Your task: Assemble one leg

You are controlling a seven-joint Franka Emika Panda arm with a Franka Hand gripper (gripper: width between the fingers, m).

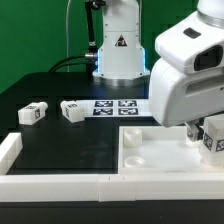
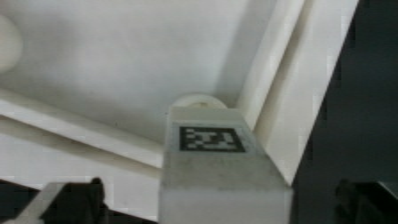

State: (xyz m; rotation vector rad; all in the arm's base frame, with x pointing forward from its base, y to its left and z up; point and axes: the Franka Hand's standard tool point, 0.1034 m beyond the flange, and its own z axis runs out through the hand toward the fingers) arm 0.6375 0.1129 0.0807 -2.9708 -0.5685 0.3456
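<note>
In the exterior view, your gripper (image 1: 203, 138) hangs low over the panel (image 1: 150, 160), at its corner on the exterior view's right. The leg (image 1: 213, 141) sits right at the fingertips, just to their side. From here you cannot tell whether the fingers press it. Two loose pegs (image 1: 32, 113) (image 1: 72, 110) lie well apart from the gripper, off toward the exterior view's left.

In the wrist view, the leg (image 2: 217, 160) stands centred between the fingers (image 2: 71, 205). Its long axis runs straight out along the gripper's own reach, with the tag facing the camera. Its far end meets the panel (image 2: 107, 90) close beside the raised rim. A strip of background shows between the leg and each finger, so the jaws look spread rather than pinching. Your next closing should probably stay centred on that axis, or the leg may tip.
</note>
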